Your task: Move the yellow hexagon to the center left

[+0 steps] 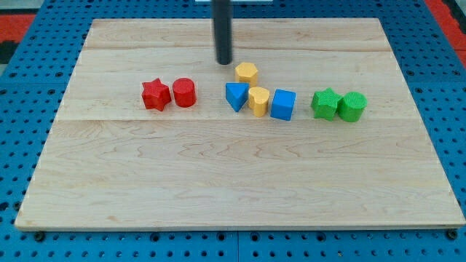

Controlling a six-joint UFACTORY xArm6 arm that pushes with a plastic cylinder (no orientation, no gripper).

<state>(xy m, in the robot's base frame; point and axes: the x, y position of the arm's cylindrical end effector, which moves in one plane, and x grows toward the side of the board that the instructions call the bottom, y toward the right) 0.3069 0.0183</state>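
Observation:
The yellow hexagon (247, 73) lies just above the middle of the wooden board (233, 182). My tip (223, 62) is a little to the hexagon's upper left, apart from it by a small gap. Right below the hexagon sit a blue triangle (236, 95), a yellow heart (258, 100) and a blue cube (283, 104), packed side by side.
A red star (156, 94) and a red cylinder (184, 92) stand together at the centre left. A green star (325, 103) and a green cylinder (352, 106) stand together at the right. Blue pegboard (22, 145) surrounds the board.

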